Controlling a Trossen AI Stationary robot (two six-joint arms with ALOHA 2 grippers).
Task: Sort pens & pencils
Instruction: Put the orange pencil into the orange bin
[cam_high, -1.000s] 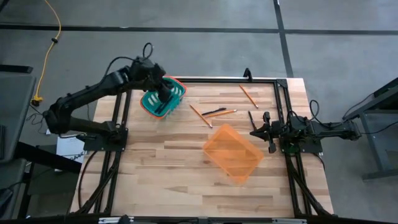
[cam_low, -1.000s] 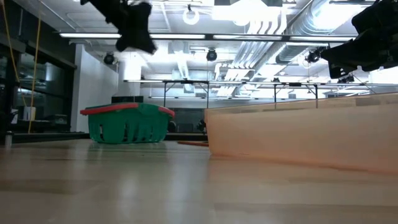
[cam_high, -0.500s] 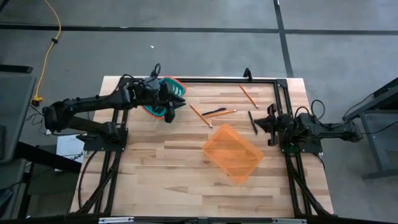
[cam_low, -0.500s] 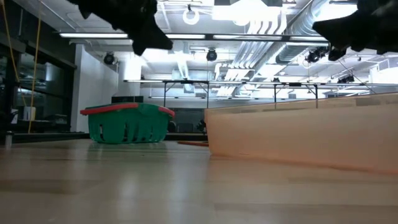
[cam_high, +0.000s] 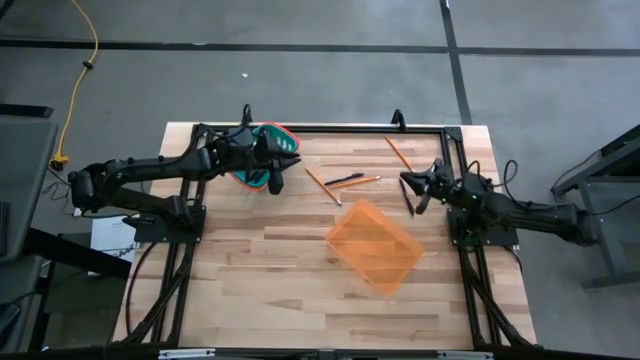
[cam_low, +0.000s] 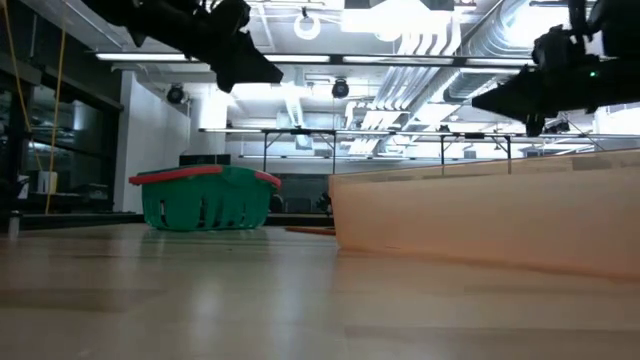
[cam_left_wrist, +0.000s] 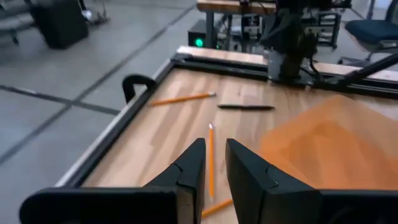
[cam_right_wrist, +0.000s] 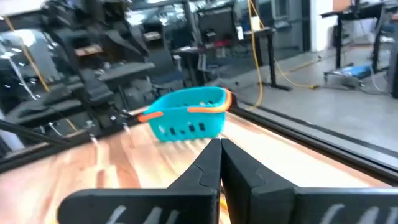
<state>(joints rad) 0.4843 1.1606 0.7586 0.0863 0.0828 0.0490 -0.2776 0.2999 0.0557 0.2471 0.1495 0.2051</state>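
My left gripper (cam_high: 285, 166) hovers just right of the teal basket (cam_high: 255, 165), pointing level toward the table's right, its fingers a narrow gap apart and empty (cam_left_wrist: 214, 165). Ahead of it lie two orange-yellow pencils (cam_high: 322, 185) (cam_high: 361, 182) and a black pen (cam_high: 343, 179), all flat on the wood. A third pencil (cam_high: 400, 152) lies near the far right corner. My right gripper (cam_high: 408, 183) is shut and empty (cam_right_wrist: 219, 152). It hangs above a second black pen (cam_high: 406, 197) near the right rail.
An orange translucent basket (cam_high: 375, 245) sits tilted in the middle of the table, near the loose pens and pencils. A black frame rail (cam_high: 350, 130) runs along the far edge and both sides. The near half of the wooden table (cam_high: 250, 290) holds nothing else.
My left gripper has tipped from pointing down to level, and moved a little toward the table's right. My right gripper has moved toward the table's far edge, over the black pen by the right rail.
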